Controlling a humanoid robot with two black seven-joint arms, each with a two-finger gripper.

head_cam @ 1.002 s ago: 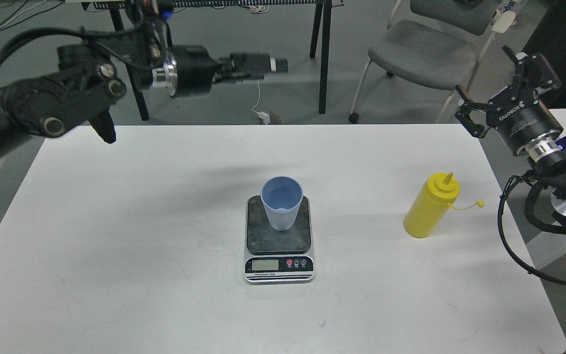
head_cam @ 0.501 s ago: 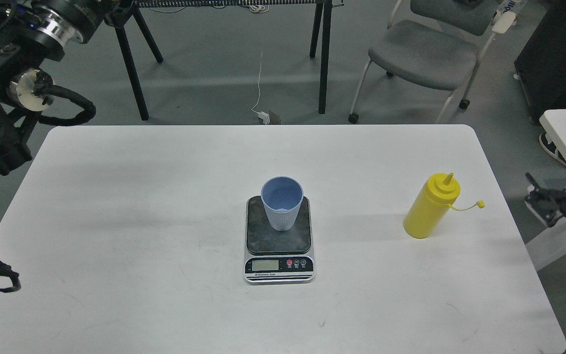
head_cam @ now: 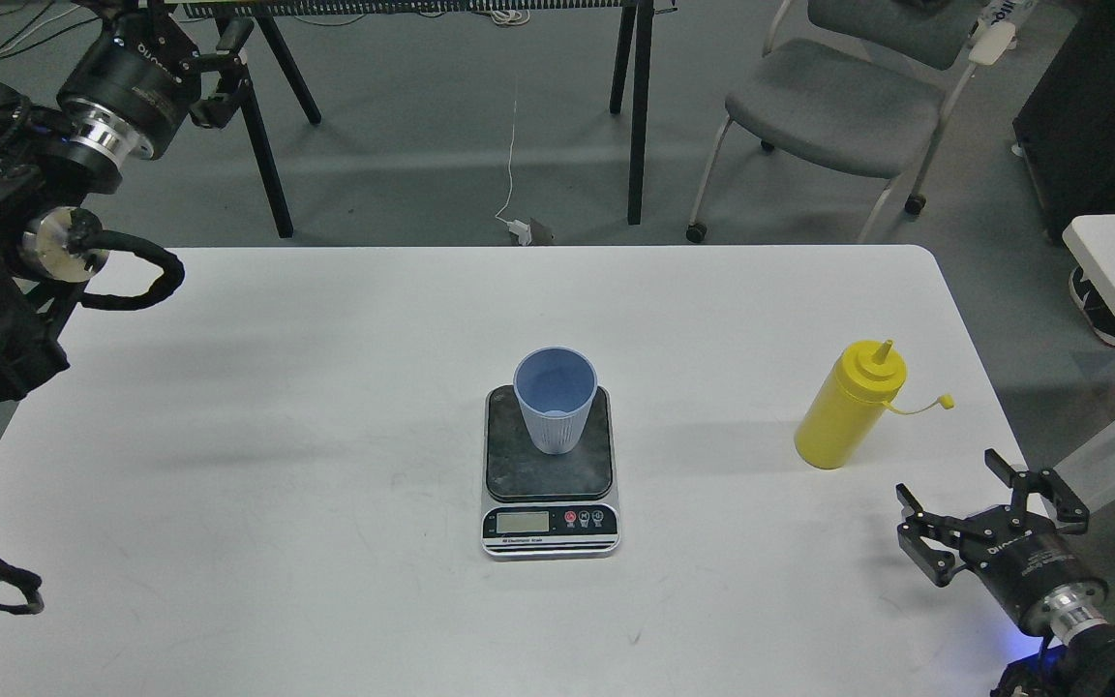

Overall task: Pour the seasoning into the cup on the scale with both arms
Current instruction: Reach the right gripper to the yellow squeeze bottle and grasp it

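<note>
White table (head_cam: pixel 277 436), cup (head_cam: pixel 556 399) on central scale (head_cam: pixel 550 471), right gripper (head_cam: pixel 991 508) spread wide, empty, left gripper (head_cam: pixel 192 48) unclear

The left gripper (head_cam: pixel 192 39) runs past the top edge, jaws unreadable.

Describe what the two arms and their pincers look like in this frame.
Both arms are black. The left pincer sits on a round black body with white lettering, behind it a silver ring and a looping corrugated black cable sleeve. The right pincer has two black angular linkage fingers, the same white lettering, a silver ring and a blue glow near the wrist.
</note>
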